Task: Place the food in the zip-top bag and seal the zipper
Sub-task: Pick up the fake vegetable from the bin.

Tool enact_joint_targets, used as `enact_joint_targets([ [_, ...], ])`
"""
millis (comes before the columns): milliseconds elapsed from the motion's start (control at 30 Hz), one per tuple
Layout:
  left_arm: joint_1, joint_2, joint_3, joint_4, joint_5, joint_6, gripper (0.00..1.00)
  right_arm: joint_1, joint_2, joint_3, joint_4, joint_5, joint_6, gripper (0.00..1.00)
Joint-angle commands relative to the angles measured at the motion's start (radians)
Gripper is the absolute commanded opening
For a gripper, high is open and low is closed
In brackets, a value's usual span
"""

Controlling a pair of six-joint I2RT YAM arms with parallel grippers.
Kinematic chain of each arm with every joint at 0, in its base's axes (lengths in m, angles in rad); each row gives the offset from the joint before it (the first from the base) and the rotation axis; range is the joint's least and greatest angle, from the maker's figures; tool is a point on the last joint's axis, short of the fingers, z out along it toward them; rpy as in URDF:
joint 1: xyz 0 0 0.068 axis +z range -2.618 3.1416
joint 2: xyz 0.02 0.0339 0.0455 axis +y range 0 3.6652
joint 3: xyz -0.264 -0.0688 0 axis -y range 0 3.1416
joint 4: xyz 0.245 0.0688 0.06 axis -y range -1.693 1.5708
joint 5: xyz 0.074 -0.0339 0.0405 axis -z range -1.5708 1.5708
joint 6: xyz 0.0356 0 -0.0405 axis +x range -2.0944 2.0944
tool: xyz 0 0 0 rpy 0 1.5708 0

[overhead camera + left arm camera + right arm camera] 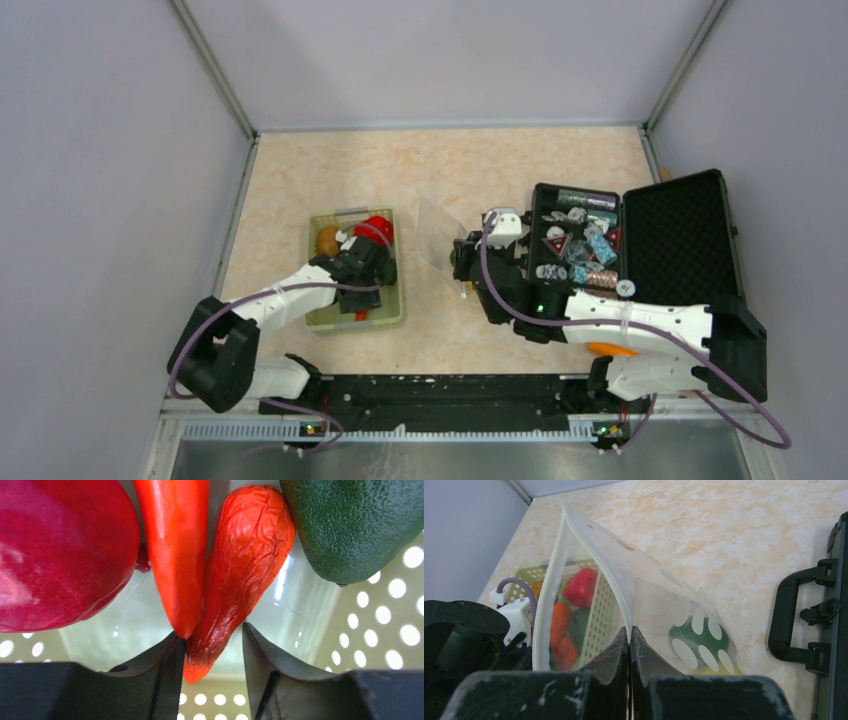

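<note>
While half open, left tool [212,636] straddles wrinkled red pepper.

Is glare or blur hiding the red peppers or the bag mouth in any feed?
Left wrist: wrinkled red pepper sharp, mild sheen on the smooth red pepper. Right wrist: zip-top bag mouth edge crisp, green basket hazy through the plastic. Top external: even light, but the bag nearly vanishes against the table.

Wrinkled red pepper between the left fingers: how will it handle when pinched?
The wrinkled red pepper looks glossy and tapers toward the left gripper, so a pinch at the tip may squirt it out. Its creased skin suggests a soft, squashy body. It touches the smooth red pepper beside it, which would probably shift too.
</note>
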Motion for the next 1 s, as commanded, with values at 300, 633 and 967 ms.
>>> enact_joint_targets([
  [300,0.004,-0.097,-0.005,0.028,-0.012,0.011,0.20,-0.012,-0.026,-0.012,0.037,0.002,0.023,0.00],
  [633,0.003,-0.212,-0.034,0.057,-0.003,0.015,0.05,-0.013,-0.021,-0.006,0.027,-0.012,0.044,0.00],
  [967,0.004,-0.332,-0.035,0.087,0.019,0.022,0.00,-0.019,-0.051,-0.051,0.092,-0.014,0.066,0.00],
])
